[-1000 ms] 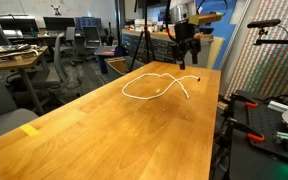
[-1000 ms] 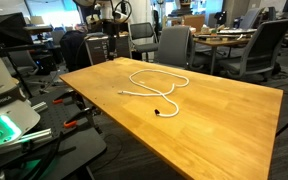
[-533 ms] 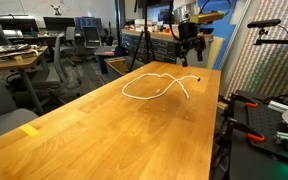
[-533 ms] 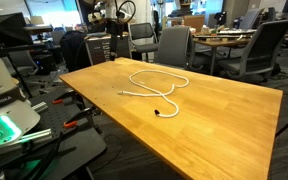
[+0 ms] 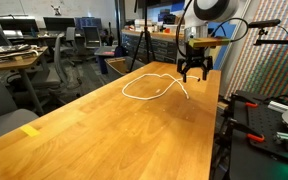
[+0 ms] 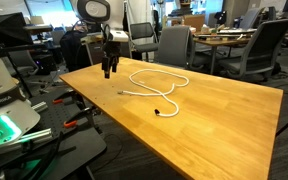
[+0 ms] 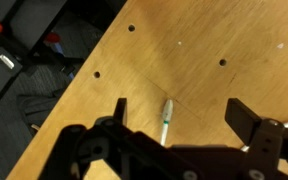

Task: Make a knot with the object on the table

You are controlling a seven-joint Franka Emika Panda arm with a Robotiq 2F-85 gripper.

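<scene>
— Cord, long, thin, white [image 7: 166,120]: where?
— Lying loosely looped, unknotted, on light-brown wooden table [image 5: 104,135]; one end just below black pincer [image 5: 193,76].
— Pincer?
— Spread wide, holding nothing. Likely reaching stage; next calls for lowering, pinching that end squarely.
— Obstacles?
— None nearby. Yellow tape mark [image 5: 30,129] well apart; grey office chairs [image 6: 174,45] beyond.

Clearance record, table [image 5: 114,135]: wide bare wood, open from above.
We list no obstacle, just the target: the looped cord [image 5: 154,88] near the far edge, its end lying beneath the gripper's [image 5: 194,76] spread jaws.
</scene>
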